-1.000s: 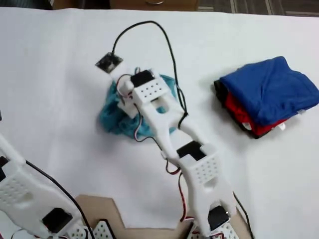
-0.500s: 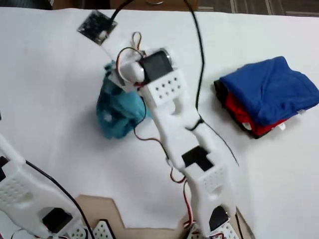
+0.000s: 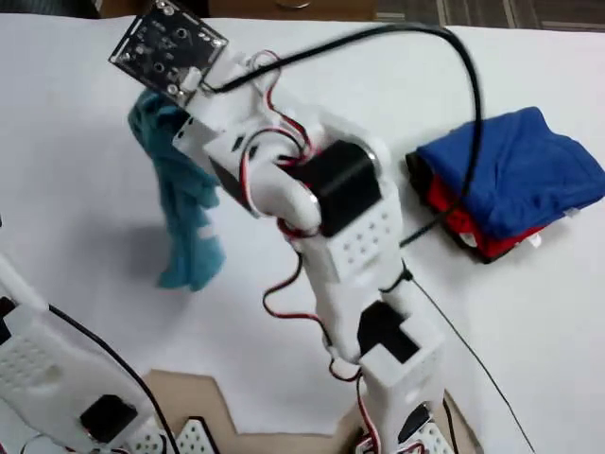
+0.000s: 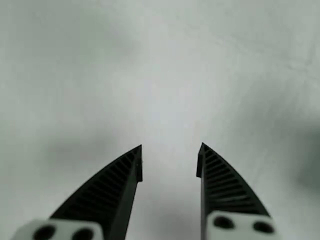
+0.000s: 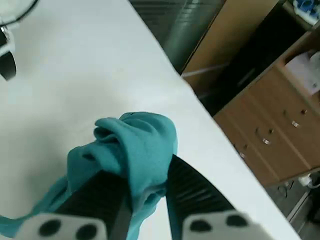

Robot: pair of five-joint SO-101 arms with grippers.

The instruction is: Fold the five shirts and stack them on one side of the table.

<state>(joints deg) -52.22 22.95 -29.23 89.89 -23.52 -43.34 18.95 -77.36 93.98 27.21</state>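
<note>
The right pincer (image 5: 145, 172) is clenched on a bunched fold of the teal shirt (image 3: 184, 218) and holds it up, well apart from the stack (image 3: 510, 175) of folded shirts, blue over red over black. The cloth dangles in a crumpled rope, its lower end near the tabletop (image 3: 85, 170). The left pincer (image 4: 170, 160) is released, grasping nothing, over bare tabletop. The step in hand looks like lifting this shirt to open it out. Next it likely needs laying flat, clear of the stack, with the left pincer catching a free corner to spread it.
</note>
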